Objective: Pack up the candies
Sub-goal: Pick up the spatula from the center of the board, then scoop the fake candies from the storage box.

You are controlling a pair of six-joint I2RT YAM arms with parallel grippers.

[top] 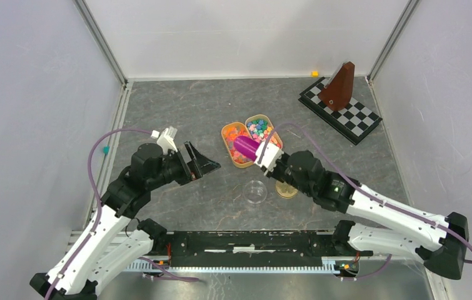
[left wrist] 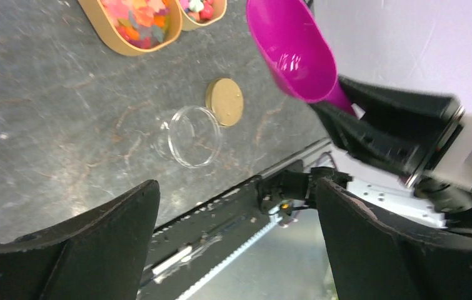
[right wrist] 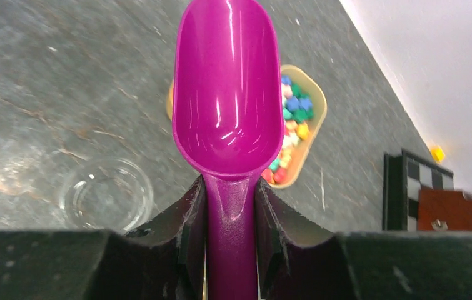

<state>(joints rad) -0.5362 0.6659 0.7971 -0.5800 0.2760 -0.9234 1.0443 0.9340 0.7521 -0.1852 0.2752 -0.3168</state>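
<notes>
Now: my right claw (right wrist: 230,203) is clamped on the purple scoop (right wrist: 227,94) handle, bowl empty, above the candies (top: 258,128) in their tan trays (top: 225,139). My left claw (top: 199,160) gapes, holding nothing. Scooping step, I judge; next I must dip, lift level, then tip into the clear jar (top: 256,192).

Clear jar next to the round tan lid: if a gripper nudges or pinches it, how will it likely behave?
The clear jar stands empty, low and wide, so it is probably light and would slide on the table rather than tip. Its glossy, see-through wall suggests a stiff, slippery surface to grip, possibly breakable if it is glass.
</notes>
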